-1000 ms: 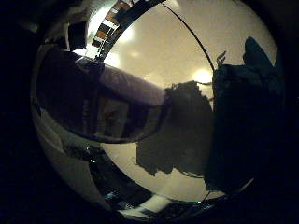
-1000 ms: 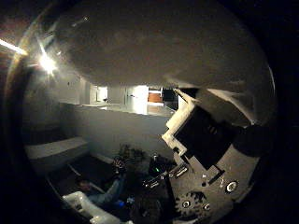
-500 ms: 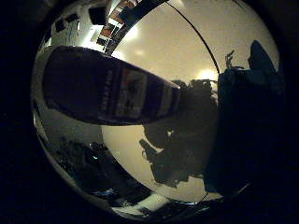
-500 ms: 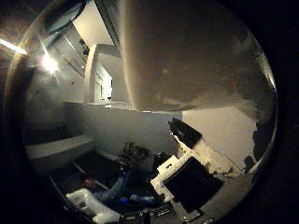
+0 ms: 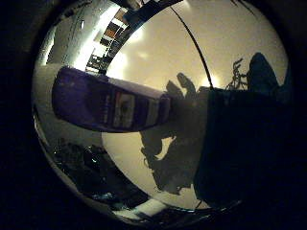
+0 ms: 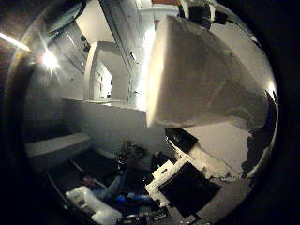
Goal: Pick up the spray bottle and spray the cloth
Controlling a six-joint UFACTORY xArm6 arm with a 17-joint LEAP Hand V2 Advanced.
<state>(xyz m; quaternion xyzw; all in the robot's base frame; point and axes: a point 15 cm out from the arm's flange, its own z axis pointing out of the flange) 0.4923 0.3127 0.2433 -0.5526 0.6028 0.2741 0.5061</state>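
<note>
Close to the palm, over the pale table (image 5: 158, 62), the spray bottle (image 5: 108, 105) — hand (image 6: 187, 185) state unclear.

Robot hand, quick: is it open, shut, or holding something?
Robot hand: cannot be told; its fingers are too unclear. The purple plastic spray bottle is close to the palm, over the pale table.

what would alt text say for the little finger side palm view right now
A purple plastic spray bottle with a label fills much of the view, close to the palm, over a pale tabletop. A dark cloth lies on the table beside it, with a jagged shadow between them.
</note>
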